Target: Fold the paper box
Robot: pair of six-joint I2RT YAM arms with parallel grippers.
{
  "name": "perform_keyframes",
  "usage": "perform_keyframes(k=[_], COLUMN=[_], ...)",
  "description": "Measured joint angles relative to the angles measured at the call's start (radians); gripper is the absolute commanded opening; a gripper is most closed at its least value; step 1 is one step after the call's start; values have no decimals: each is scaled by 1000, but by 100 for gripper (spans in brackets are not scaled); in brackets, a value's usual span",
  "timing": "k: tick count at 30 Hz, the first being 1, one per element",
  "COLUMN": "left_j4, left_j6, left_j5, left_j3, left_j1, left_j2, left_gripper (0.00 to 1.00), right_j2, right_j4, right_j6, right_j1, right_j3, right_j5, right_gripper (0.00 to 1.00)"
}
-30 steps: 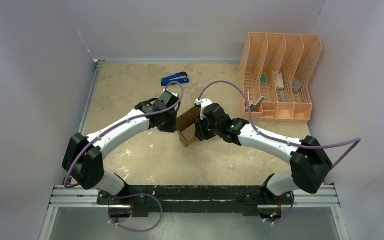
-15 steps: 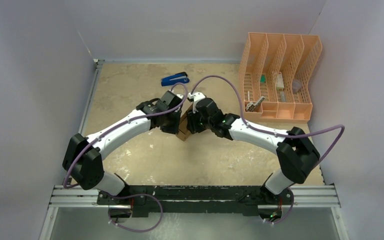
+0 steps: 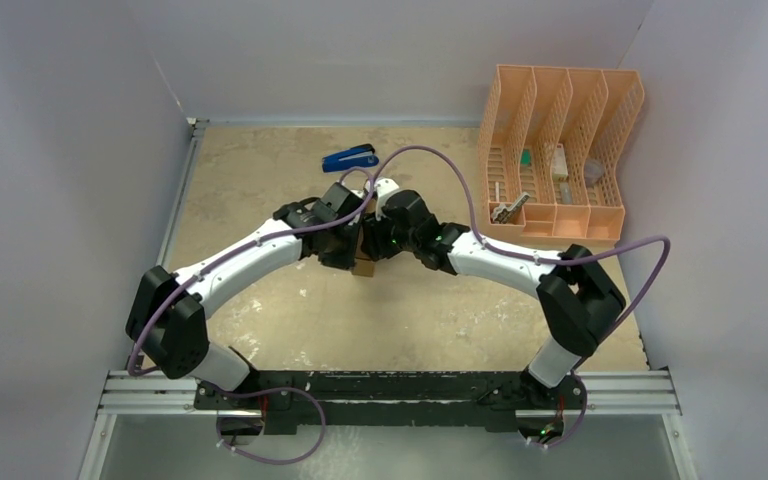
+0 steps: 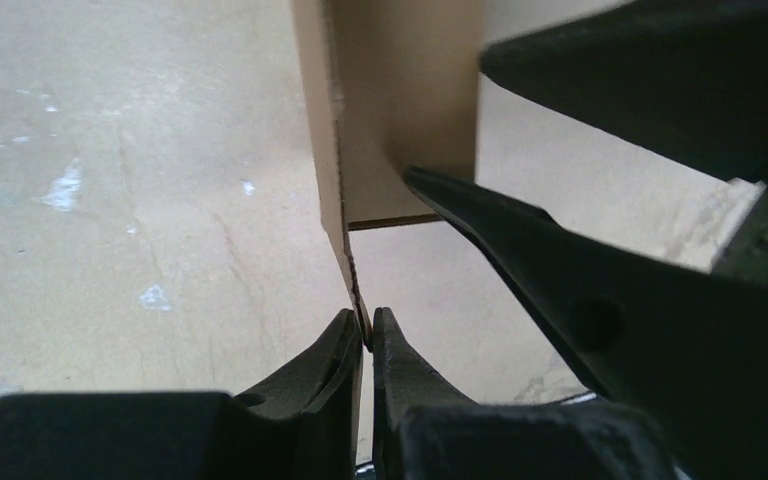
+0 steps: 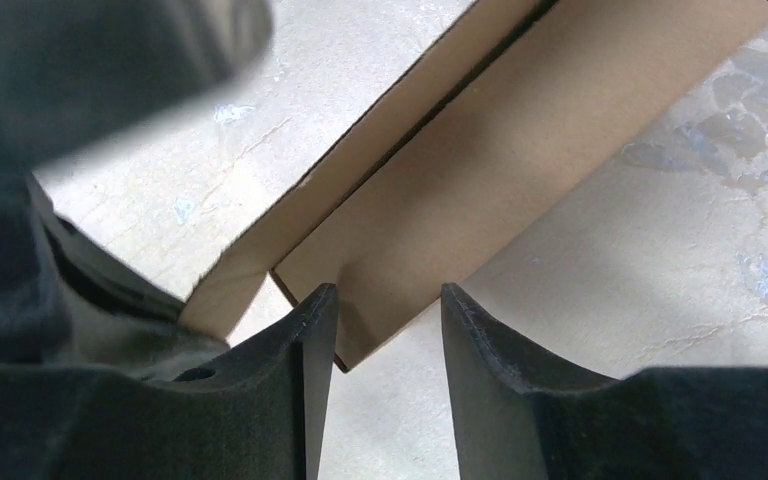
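One plain brown cardboard box [image 4: 400,120], thin and flat-walled, is at the middle of the mottled tabletop [image 3: 260,190] between two black tools. The left tool [image 4: 365,335] is clenched on a wall's edge. The right tool [image 5: 388,295] is released, straddling a panel corner.

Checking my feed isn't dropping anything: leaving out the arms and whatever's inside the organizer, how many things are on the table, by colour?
Brown: 1, the paper box
Blue: 1, the stapler
Peach-orange: 1, the mesh organizer
Total: 3
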Motion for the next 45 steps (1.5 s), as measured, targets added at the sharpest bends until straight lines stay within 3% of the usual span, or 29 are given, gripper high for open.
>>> perform_keyframes(k=[11, 14, 19, 29, 37, 39, 45], left_j4=[21, 24, 24, 27, 32, 32, 28], left_j6=[-40, -40, -41, -40, -40, -40, -39], left_j5=[-87, -92, -94, -90, -60, -51, -26], left_j3=[-12, -12, -12, -12, 2, 5, 26], left_j1=[51, 51, 51, 51, 51, 51, 51], left_j2=[0, 0, 1, 16, 39, 39, 40], left_gripper=[8, 8, 9, 9, 11, 14, 38], right_j2=[-48, -119, -189, -54, 54, 61, 80], right_j4=[-40, -60, -108, -159, -72, -44, 2], right_j6=[-74, -121, -226, -337, -348, -338, -310], right_j1=[-41, -122, -270, -318, -309, -305, -285], right_j3=[0, -2, 21, 56, 56, 56, 56], right_j5=[-58, -92, -144, -203, -211, -215, -236], right_gripper=[55, 61, 59, 55, 54, 54, 55])
